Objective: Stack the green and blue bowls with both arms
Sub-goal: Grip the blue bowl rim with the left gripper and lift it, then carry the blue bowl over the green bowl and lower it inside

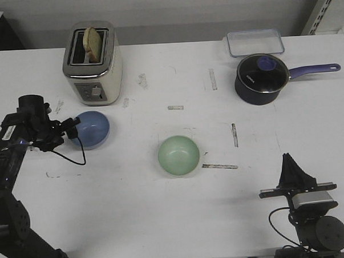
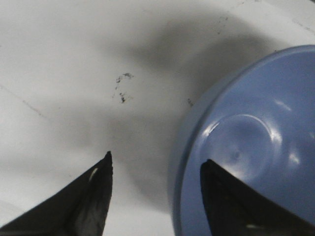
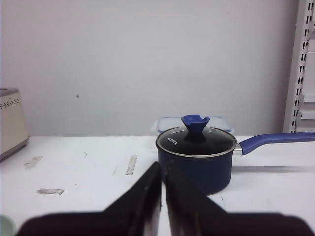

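Just in front of the toaster on the white table, the left tool straddles the blue bowl rim with jaws spread, the green bowl sits well right of it, and the right tool is closed and empty.

Two bowls, one toaster, one saucepan, one container.

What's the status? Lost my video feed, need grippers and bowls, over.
Left gripper open, straddling blue bowl rim. Right gripper shut, empty, parked near table edge. Green bowl alone mid-table, not stacked. Nothing between the bowls.
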